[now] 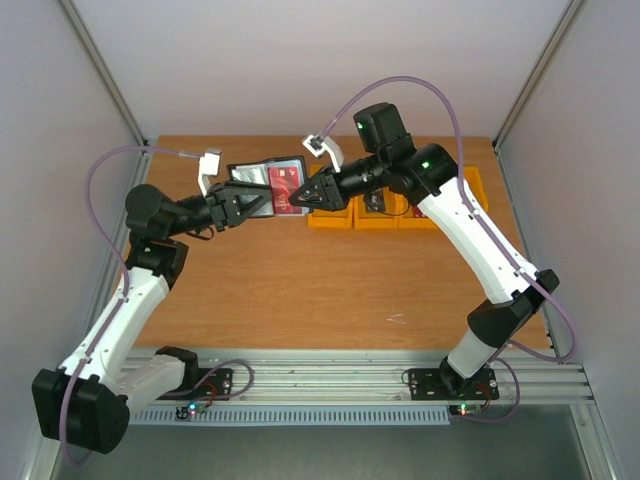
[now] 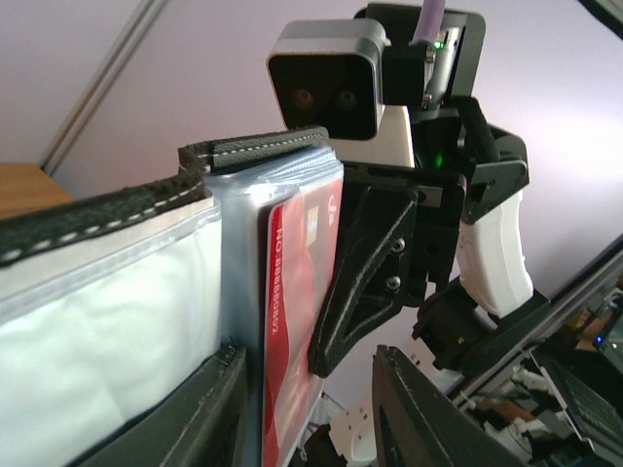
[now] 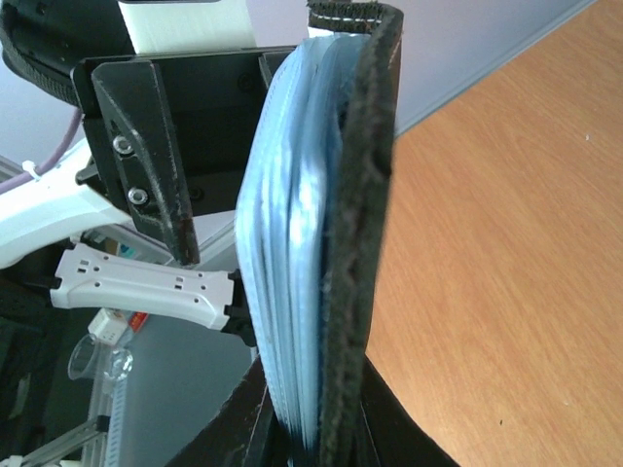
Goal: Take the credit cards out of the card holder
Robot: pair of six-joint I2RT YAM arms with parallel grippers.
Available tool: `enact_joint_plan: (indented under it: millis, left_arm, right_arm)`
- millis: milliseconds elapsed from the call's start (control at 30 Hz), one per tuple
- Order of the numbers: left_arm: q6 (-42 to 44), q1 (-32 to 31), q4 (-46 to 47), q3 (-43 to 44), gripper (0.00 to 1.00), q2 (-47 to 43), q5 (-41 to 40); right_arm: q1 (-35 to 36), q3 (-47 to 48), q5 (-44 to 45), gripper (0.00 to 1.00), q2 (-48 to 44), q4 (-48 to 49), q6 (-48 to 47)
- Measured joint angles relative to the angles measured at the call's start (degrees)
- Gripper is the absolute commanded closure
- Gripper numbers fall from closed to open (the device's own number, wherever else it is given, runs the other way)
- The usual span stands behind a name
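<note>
The card holder (image 1: 262,176) is a black bifold with grey-blue sleeves, held open in the air over the far left-centre of the table, between the two grippers. A red credit card (image 1: 286,184) with white lettering shows in its right half, and also in the left wrist view (image 2: 295,311). My right gripper (image 1: 298,197) is shut on the sleeves and black cover (image 3: 360,195), its jaws pinching the edge (image 3: 311,428). My left gripper (image 1: 256,204) is open: one finger (image 2: 190,423) lies against the sleeve, the other (image 2: 419,409) stands apart from the card. Other cards are hidden.
A row of yellow plastic bins (image 1: 330,218) stands at the far right of the wooden table (image 1: 330,280), with small dark items inside, right behind the right arm. Grey walls and metal posts close in the sides.
</note>
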Motion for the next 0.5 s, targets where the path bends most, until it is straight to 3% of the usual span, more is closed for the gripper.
enact_joint_plan:
  millis: [233,367,500]
  left_arm:
    - [9.2,-1.4,-11.5,2.5,0.68,-1.0,0.2]
    - [17.9,-3.1,-21.9,2.4,0.69,-5.1,-8.7]
    - [25.4,-4.1,-25.7,2.0,0.67,-9.8,-13.9]
  right_arm:
    - [1.3,1.4,4.3,0.99,-0.5,-3.9,-0.7]
    - [2.6,1.2,6.9,0.99,-0.2,-3.7,-0.8]
    - [4.0,1.3,6.3,0.99,-0.2,-1.4,-2.1]
